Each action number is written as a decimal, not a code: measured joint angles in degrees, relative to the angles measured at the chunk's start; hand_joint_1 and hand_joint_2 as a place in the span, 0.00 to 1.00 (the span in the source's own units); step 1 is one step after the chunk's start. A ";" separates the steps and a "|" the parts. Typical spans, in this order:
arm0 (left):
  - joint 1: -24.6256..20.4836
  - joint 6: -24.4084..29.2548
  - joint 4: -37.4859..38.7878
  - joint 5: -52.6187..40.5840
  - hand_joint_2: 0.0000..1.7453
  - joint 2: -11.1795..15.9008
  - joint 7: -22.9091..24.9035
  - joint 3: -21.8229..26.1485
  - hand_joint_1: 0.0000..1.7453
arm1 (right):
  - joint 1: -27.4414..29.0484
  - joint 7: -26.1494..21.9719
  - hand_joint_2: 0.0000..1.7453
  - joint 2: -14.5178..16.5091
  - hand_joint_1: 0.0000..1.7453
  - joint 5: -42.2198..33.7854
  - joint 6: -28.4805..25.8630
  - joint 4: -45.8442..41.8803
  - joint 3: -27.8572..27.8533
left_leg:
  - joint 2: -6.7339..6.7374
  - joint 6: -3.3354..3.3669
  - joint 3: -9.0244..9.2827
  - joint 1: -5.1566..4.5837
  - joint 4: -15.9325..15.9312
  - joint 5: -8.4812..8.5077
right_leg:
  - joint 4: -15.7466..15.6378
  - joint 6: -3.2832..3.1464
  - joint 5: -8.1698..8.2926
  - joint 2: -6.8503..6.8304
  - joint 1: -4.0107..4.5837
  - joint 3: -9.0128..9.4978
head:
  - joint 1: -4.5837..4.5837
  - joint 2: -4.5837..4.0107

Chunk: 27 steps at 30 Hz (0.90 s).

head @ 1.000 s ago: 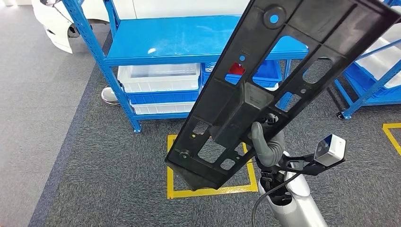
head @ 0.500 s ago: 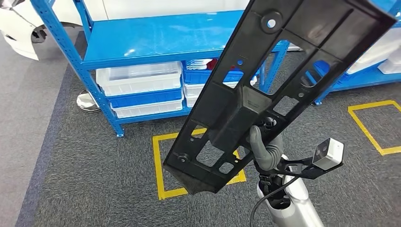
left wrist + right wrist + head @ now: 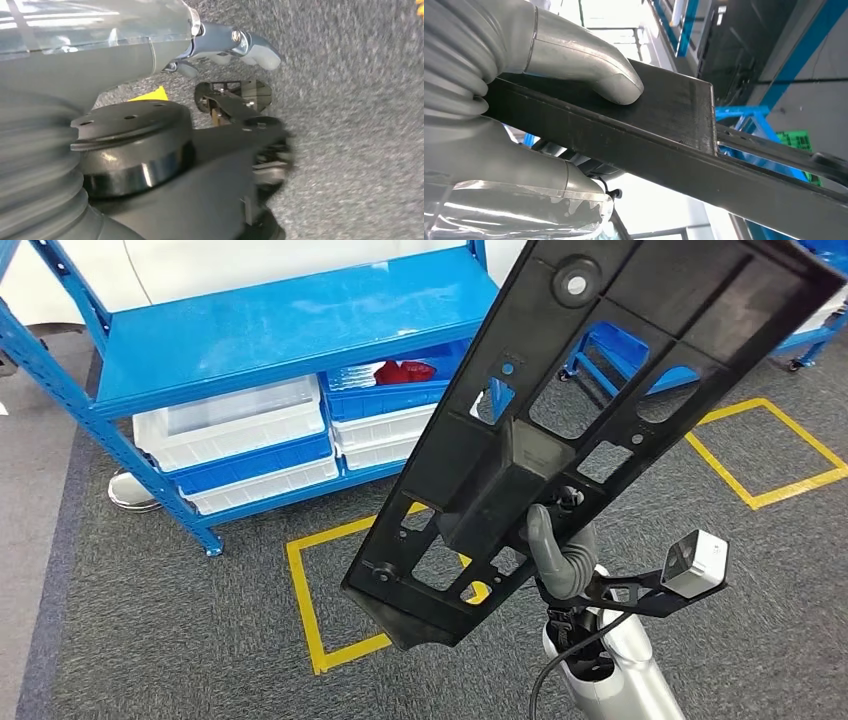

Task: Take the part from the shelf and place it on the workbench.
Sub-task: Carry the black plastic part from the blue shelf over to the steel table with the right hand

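Note:
A long black plastic part (image 3: 560, 430) with several cut-outs slants across the head view, its low end near the floor markings and its high end at the upper right. My right hand (image 3: 560, 555) grips it from below near its middle, the grey thumb lying against a raised block. In the right wrist view the thumb (image 3: 589, 65) presses on the part's flat edge (image 3: 664, 135) and the fingers wrap under it. My left hand (image 3: 235, 45) hangs over grey carpet with nothing in it, one pale finger stretched out.
A blue metal shelf (image 3: 280, 325) stands ahead on the left, with white bins (image 3: 235, 420) and a blue bin holding a red thing (image 3: 405, 372) beneath. Yellow taped squares (image 3: 310, 610) (image 3: 770, 455) mark the grey carpet. Another blue rack's legs (image 3: 620, 345) show behind the part.
The whole picture has shifted: the camera has turned, so the shelf and floor squares slide left. The part stays in my right hand in the same pose.

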 joint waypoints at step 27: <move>0.13 0.08 -0.02 -0.30 1.00 0.03 -0.17 -0.04 0.00 | 1.75 -0.60 1.00 1.25 1.00 0.37 -0.08 -0.55 -0.20 | 3.53 0.24 6.19 0.01 -12.45 4.67 | 0.08 0.54 -0.09 -2.39 0.00 -0.30 | 0.00 -0.01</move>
